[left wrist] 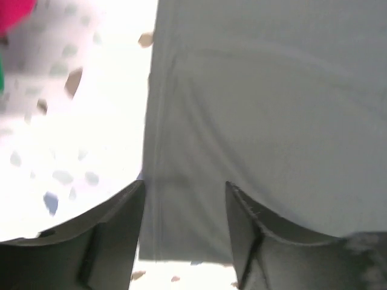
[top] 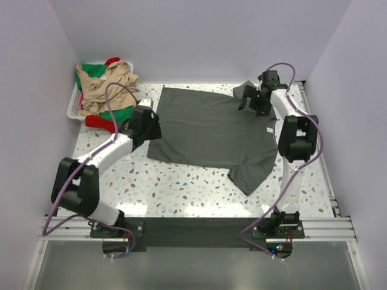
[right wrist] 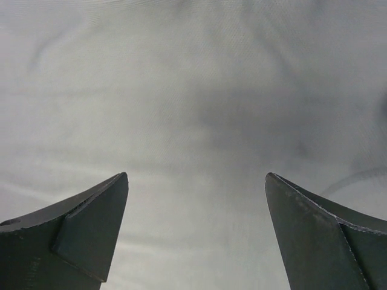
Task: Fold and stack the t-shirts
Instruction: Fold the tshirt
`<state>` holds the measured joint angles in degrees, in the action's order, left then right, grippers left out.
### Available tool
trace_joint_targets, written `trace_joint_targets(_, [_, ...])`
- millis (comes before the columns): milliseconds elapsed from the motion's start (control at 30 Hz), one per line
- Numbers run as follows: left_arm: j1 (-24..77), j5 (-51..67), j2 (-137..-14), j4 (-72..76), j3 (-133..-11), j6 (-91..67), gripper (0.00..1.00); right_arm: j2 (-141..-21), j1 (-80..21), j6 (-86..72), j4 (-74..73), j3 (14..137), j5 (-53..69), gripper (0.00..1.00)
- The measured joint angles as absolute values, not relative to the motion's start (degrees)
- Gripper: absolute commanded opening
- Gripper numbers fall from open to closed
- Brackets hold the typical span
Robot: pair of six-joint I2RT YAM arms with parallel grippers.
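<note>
A large dark grey t-shirt (top: 211,133) lies spread flat on the speckled table, with a small white neck label (top: 268,128) near its right side. My left gripper (top: 151,130) sits low over the shirt's left hem corner. In the left wrist view the grey t-shirt (left wrist: 260,109) lies flat in the gap of the left gripper (left wrist: 184,193), whose jaws stand apart. My right gripper (top: 248,103) hovers over the far right sleeve. Its wrist view shows the right gripper (right wrist: 196,181) wide open above the grey cloth (right wrist: 193,90). Beige (top: 109,84), green (top: 121,115) and red (top: 100,122) t-shirts are heaped at the far left.
A white plastic basket (top: 72,109) in the far left corner holds the heap of shirts, close behind my left arm. White walls enclose the table on the left, back and right. Bare speckled tabletop (top: 181,187) lies in front of the grey shirt.
</note>
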<state>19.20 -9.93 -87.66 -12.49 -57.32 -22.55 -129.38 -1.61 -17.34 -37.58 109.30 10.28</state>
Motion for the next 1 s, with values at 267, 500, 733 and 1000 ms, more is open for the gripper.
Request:
trace_joint_targets(267, [18.17, -10.63, -83.64, -13.89, -43.48, -26.46, 0.49, -116.62, -1.61, -18.41, -37.91, 103.79, 11.92, 0.98])
trace_joint_targets(500, [17.02, -9.85, -83.72, -12.84, -41.89, -27.62, 0.45, -110.56, -1.61, -18.9, -37.5, 99.15, 13.02, 0.98])
trace_joint_targets(733, [16.56, -8.05, -86.37, -11.42, -41.89, -28.14, 0.36, -110.39, -1.61, -18.9, -37.89, 95.04, 12.99, 0.98])
trace_joint_targets(1000, [16.51, -7.64, -85.91, -10.87, -40.84, -28.97, 0.3, -105.45, -1.61, -19.35, -38.5, 89.91, 12.91, 0.98])
